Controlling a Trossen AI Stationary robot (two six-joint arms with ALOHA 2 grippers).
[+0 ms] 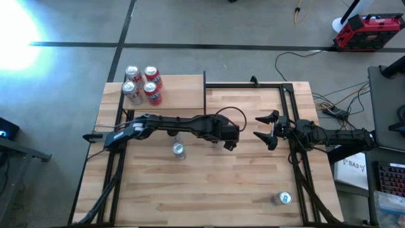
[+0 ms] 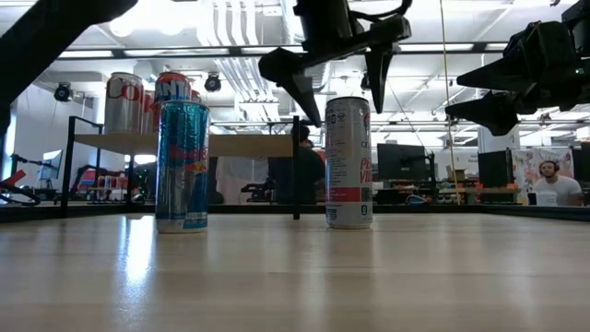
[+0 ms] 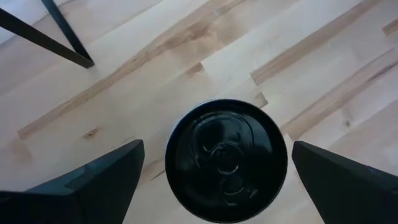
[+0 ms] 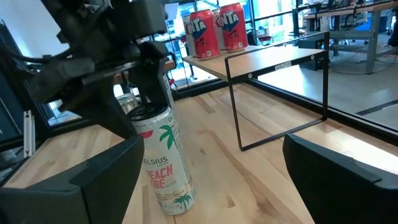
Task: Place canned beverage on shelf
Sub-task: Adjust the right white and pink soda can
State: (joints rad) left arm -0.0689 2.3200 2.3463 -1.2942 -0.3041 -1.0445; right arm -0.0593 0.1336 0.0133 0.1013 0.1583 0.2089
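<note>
The left hand (image 1: 233, 140) hangs spread above a white can (image 2: 348, 162) standing mid-desk, right of the shelf (image 1: 183, 88). The right hand (image 1: 269, 131), also spread, waits nearby. An off-centre descent could let a finger clip the rim and topple the can.

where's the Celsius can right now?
The Celsius can stands upright on the tabletop mid-table, directly under the open left pincer, beside the shelf.

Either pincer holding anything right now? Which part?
Nothing held. Left pincer is open, straddling the top of the tall can without touching. Right pincer is open and empty.
</note>
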